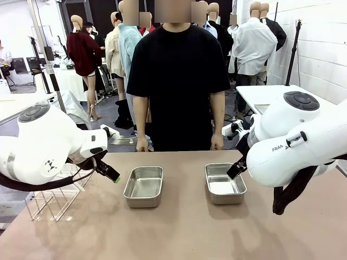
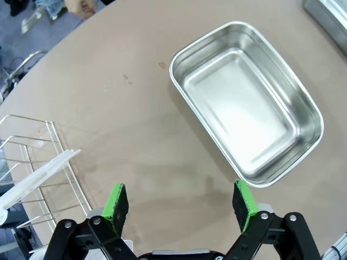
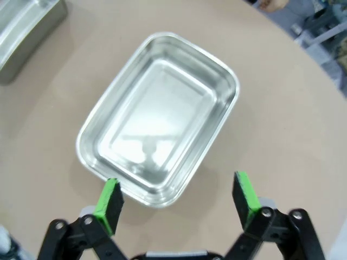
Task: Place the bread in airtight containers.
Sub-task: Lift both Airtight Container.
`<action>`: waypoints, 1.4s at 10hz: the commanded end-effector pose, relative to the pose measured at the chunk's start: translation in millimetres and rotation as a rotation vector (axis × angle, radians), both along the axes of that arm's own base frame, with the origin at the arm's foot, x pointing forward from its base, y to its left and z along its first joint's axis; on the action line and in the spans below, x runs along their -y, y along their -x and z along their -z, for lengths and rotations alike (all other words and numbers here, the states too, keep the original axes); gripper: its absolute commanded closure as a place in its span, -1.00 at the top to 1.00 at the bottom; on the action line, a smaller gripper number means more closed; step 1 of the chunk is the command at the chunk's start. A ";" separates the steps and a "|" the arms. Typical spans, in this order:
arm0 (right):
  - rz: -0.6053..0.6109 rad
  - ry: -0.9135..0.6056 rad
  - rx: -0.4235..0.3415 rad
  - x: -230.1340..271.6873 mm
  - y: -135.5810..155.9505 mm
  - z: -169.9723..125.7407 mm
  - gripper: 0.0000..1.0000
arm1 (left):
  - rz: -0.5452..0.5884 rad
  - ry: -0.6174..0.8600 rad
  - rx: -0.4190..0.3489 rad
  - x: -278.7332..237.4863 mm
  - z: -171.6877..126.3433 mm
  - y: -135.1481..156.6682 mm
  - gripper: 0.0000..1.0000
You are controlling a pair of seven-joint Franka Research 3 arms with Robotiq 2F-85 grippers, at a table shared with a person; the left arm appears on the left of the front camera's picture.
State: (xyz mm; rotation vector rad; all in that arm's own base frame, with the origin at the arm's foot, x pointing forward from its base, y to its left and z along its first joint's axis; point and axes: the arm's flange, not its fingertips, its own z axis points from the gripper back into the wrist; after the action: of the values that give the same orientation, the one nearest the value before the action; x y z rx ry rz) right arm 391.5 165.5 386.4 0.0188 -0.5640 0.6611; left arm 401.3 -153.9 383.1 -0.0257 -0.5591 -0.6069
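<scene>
Steel left container (image 1: pixel 143 187) and right container (image 1: pixel 224 184) sat apart on table (image 1: pixel 179 233) | left gripper (image 2: pixel 181 195) hovered near first, fingers spread wide | right gripper (image 3: pixel 176 192) near second, fingers spread wide too

On my table (image 1: pixel 184 233), the left container (image 1: pixel 142 202) and the right container (image 1: pixel 227 198) sit side by side, apart. A wire rack (image 1: pixel 54 197) stands farther left, at the edge. A person (image 1: pixel 178 81) stands behind the far edge.
</scene>
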 end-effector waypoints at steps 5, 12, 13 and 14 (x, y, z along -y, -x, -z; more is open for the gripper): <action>0.000 -0.103 0.036 50.3 26.4 -78.8 1.00 | 0.083 0.145 -0.125 -39.0 -87.7 23.0 1.00; -0.036 -0.346 0.083 117.1 62.2 -110.9 1.00 | 0.249 0.300 -0.142 -85.9 -143.8 33.6 1.00; -0.037 -0.362 0.076 122.2 61.8 -107.1 1.00 | 0.241 0.298 -0.138 -86.9 -143.6 33.1 1.00; -0.044 -0.361 0.054 121.8 58.5 -102.4 1.00 | 0.252 0.287 -0.151 -83.7 -140.8 32.3 1.00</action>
State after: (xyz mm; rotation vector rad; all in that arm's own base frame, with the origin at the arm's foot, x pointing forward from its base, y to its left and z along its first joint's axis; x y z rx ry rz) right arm 355.6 44.7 522.6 0.3169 -0.7434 0.5707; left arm 367.2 -71.9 529.8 -0.3922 -0.5022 -0.7336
